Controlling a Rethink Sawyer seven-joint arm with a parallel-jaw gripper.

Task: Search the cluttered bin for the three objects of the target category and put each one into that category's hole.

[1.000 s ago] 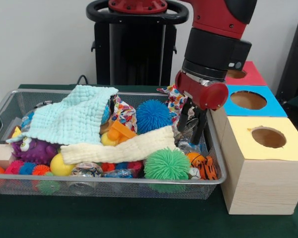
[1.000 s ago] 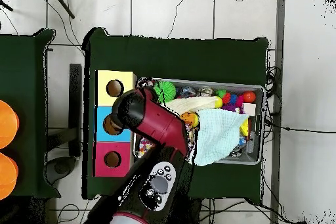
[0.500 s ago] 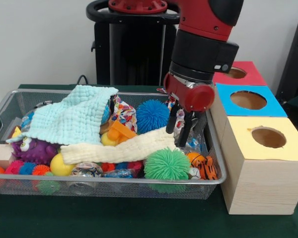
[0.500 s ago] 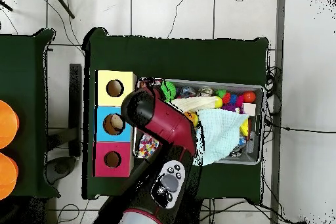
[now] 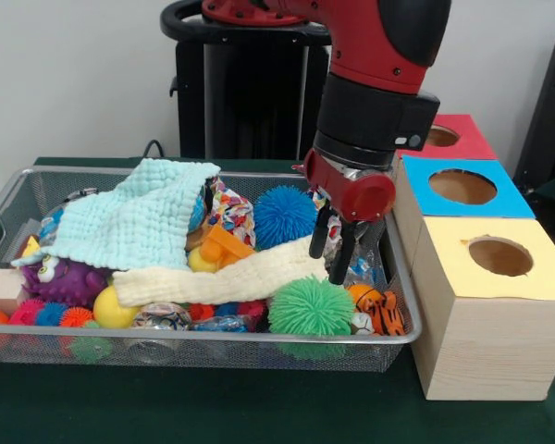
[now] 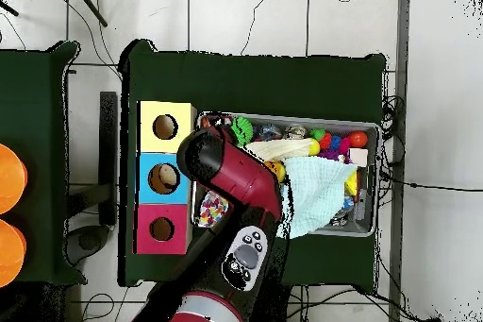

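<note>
Green-clothed worktop [image 5: 213,407] carries the mesh bin [image 5: 400,305]; the pincer [image 5: 329,252], open and empty, hangs directly above the cream cloth's [image 5: 222,277] right end.

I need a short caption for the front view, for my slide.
Robot gripper hangs open over a wire bin of toys and cloths, beside three boxes with holes.

bin [image 5: 400,326]: wire mesh, long, heaped with toys and cloths; gripper [image 5: 329,257] hangs inside its end next to the boxes
yellow-topped box [image 5: 499,305]: pale wood, round hole on top, beside and nearer than the gripper
blue-topped box [image 5: 462,190]: round hole, level with the gripper, just beside it
red-topped box [image 5: 453,139]: round hole, behind the gripper
target objects: cannot tell which
</note>
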